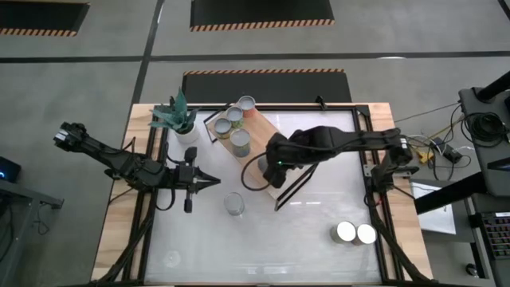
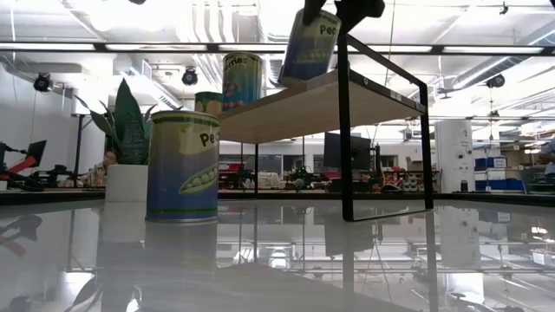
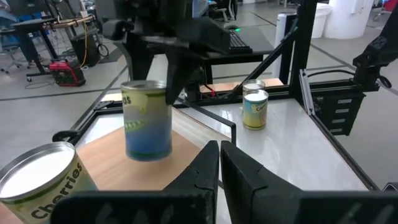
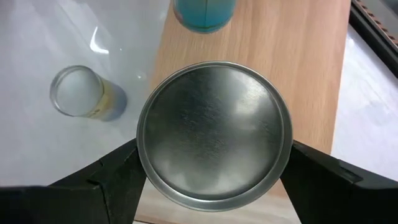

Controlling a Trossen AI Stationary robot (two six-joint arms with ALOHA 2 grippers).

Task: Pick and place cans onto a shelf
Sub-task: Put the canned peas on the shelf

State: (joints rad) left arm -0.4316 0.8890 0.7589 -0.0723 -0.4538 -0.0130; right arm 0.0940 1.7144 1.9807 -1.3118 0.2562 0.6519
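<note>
The shelf (image 1: 256, 155) is a light-wood board on a black wire frame, lying aslant at the table's middle. Several cans stand on its far part, among them a grey-topped one (image 1: 240, 142). My right gripper (image 1: 268, 171) is over the shelf's near end, shut on a blue-and-green labelled can (image 2: 308, 45) with a silvery top (image 4: 214, 134). My left gripper (image 1: 213, 183) is shut and empty, high over the table to the left of the shelf. One can (image 1: 233, 204) stands on the table near it, and two white-topped cans (image 1: 355, 233) stand at the near right. My right gripper pinches the can by its upper side wall, just under the rim (image 4: 142, 148), one finger (image 4: 115, 177) on each opposite side. The fingers come from above, pointing down. The can is slightly tilted, its base (image 3: 148, 152) clear above the board near the shelf's near end.
A white pot with a green plant (image 1: 179, 121) stands at the far left beside the shelf. The shelf's black end frame (image 2: 381, 130) rises at its near end. Bare tabletop (image 1: 279, 247) lies along the near edge between the single can and the two cans.
</note>
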